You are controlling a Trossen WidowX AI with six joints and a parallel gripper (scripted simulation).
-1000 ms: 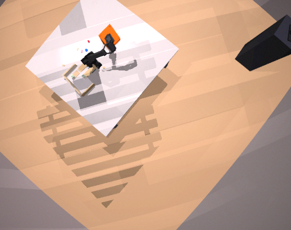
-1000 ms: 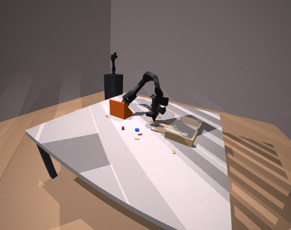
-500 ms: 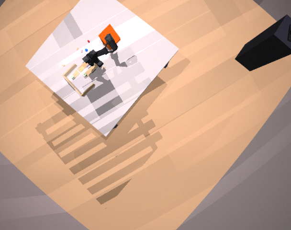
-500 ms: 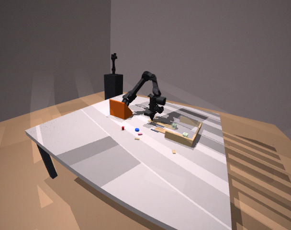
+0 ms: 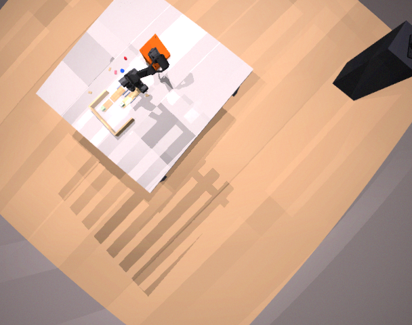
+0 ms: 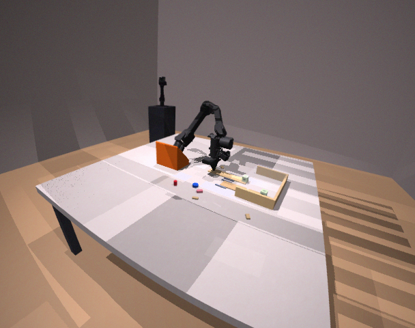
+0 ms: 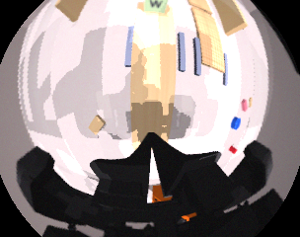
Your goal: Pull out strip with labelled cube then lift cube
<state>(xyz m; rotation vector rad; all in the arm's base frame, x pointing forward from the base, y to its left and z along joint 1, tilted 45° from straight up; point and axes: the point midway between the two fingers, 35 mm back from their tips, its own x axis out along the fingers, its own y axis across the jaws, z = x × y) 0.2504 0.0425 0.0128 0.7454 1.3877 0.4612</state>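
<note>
Above one strip (image 6: 232,175) (image 7: 154,74), downturned claw (image 6: 213,168) (image 7: 150,134).

pale green cube (image 5: 122,104) (image 6: 245,178) (image 7: 155,5) marked W, on flat tan strip (image 5: 131,99) (image 6: 232,176) (image 7: 152,74)

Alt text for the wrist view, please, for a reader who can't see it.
Closed black gripper at the near end of a long wooden strip, with a green cube marked W at its far end. To the right lies a second, gapped strip.
</note>
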